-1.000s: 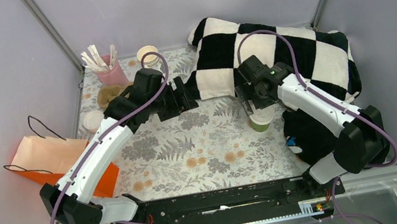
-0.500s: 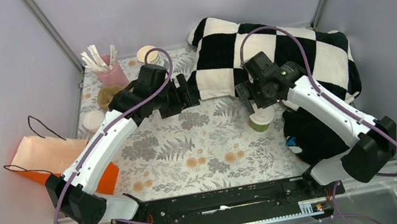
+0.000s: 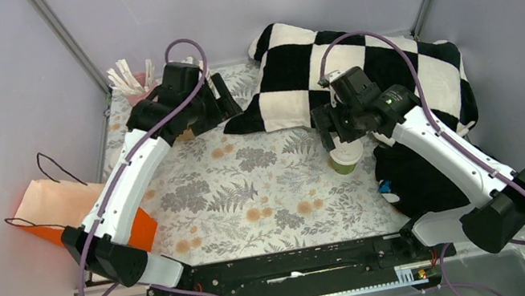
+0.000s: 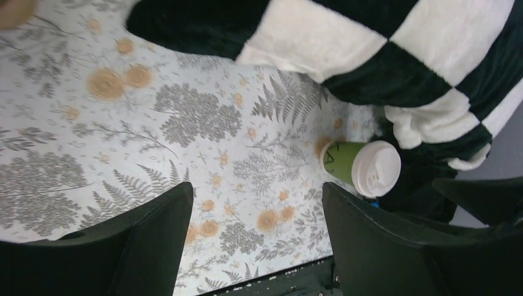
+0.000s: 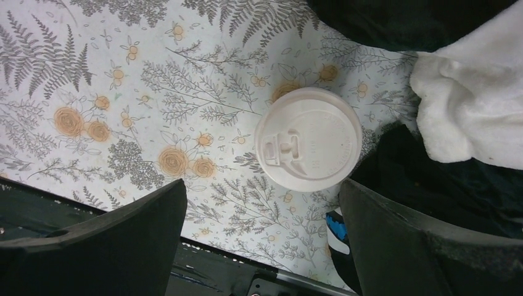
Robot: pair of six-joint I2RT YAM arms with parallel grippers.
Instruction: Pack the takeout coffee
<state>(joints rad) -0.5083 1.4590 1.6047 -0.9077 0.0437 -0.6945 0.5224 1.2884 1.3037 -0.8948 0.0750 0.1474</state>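
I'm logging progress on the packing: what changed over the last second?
The left end effector swung back toward the table's far-left corner, open and empty. The right arm's elbow slid outward. Unchanged: the right end effector hovers open above the cup, which has not moved or been gripped.

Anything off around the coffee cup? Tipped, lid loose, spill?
Nothing stands out. The takeout coffee stands upright, its white lid seated, no spill on the floral cloth around it. The right pincer hovers open above it.
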